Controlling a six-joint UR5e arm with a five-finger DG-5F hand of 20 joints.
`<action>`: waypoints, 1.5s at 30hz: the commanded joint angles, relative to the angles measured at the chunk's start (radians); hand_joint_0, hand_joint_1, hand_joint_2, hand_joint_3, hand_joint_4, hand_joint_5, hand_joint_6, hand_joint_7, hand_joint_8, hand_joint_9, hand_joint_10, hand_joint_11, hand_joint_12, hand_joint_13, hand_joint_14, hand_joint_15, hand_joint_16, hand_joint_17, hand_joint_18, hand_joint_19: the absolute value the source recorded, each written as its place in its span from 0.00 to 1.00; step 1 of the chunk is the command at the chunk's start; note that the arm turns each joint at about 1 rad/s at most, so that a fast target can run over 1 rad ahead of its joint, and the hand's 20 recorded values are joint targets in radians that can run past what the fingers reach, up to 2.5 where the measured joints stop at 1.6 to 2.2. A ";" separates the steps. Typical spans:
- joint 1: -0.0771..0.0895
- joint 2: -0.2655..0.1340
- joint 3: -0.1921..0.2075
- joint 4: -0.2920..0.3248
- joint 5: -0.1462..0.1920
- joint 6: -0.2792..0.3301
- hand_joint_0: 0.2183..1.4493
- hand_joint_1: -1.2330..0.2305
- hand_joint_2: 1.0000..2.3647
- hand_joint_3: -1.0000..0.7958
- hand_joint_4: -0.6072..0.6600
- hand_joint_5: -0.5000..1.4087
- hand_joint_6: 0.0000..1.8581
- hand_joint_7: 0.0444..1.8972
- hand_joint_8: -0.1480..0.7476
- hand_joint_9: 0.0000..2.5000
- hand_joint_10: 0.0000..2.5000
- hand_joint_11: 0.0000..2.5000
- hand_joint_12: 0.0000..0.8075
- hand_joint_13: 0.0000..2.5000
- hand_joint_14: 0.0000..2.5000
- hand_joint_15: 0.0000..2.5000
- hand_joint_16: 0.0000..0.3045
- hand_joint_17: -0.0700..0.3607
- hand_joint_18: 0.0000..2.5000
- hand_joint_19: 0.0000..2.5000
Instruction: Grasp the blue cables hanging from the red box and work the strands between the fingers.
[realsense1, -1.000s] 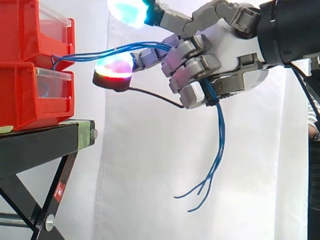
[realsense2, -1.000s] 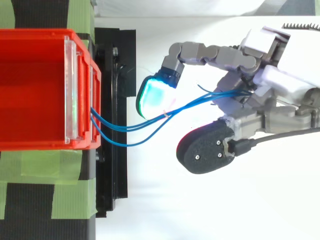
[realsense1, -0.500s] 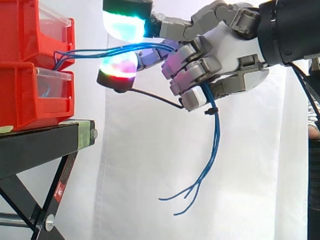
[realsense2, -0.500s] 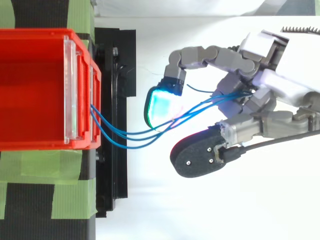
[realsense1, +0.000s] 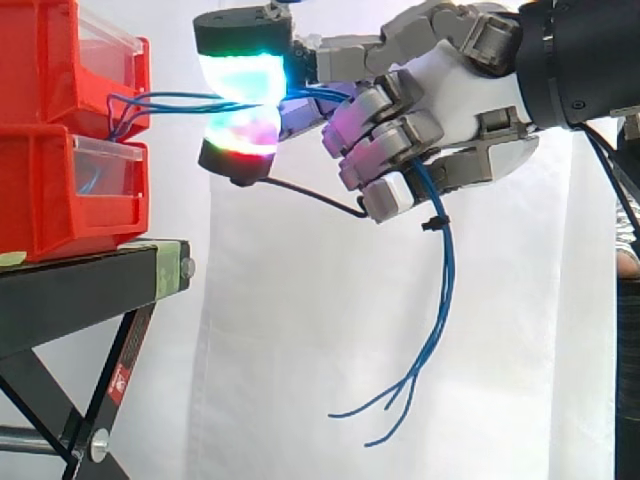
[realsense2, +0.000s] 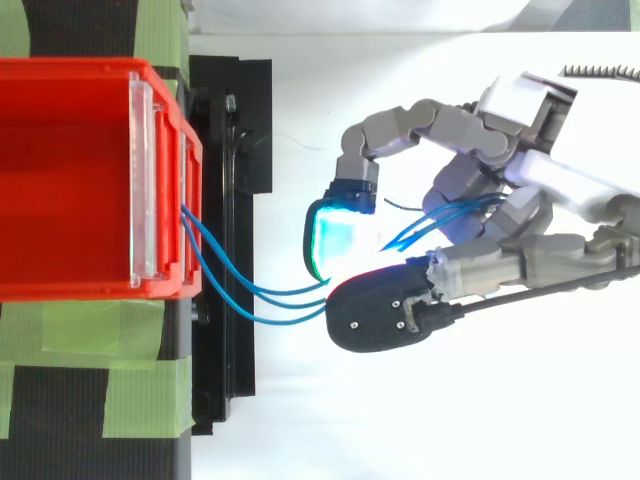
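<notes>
Side view: two red plastic boxes are seen stacked at 9 o'clock, the upper red plastic box (realsense1: 45, 60) set on the lower red plastic box (realsense1: 40, 190), both carried on a black metal stand (realsense1: 80, 290) before a white curtain (realsense1: 300, 350).

The thin blue cables (realsense1: 440, 300) are seen leaving the front of the lower box and are run level toward 3 o'clock. There they are pinched between two glowing fingertip pads (realsense1: 243, 75), one stacked above the other. Past the pads the strands are led through the curled fingers of the robot hand (realsense1: 450, 90), which is closed on them. Below the hand the cables are left hanging toward 6 o'clock, with the loose ends splayed apart in free air, touching nothing.

Top view: the strands (realsense2: 270, 300) are bowed slightly toward 6 o'clock between box and pads. Strips of green tape (realsense2: 130, 330) are noted on the stand top.
</notes>
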 joint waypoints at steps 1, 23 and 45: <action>0.000 -0.001 0.000 0.001 0.004 0.002 0.54 0.42 0.02 0.47 0.60 0.23 0.53 0.62 0.73 0.70 1.00 1.00 0.69 0.74 1.00 0.71 0.64 0.50 0.92 0.29; 0.002 -0.001 0.000 0.010 0.014 -0.003 0.54 0.41 0.02 0.57 0.62 0.24 0.54 0.61 0.73 0.70 1.00 1.00 0.69 0.74 1.00 0.71 0.64 0.50 0.92 0.29; 0.005 -0.001 0.000 0.022 0.031 -0.003 0.68 0.48 0.02 0.69 0.63 0.41 0.26 0.73 0.73 0.70 1.00 1.00 0.69 0.74 1.00 0.71 0.64 0.50 0.92 0.29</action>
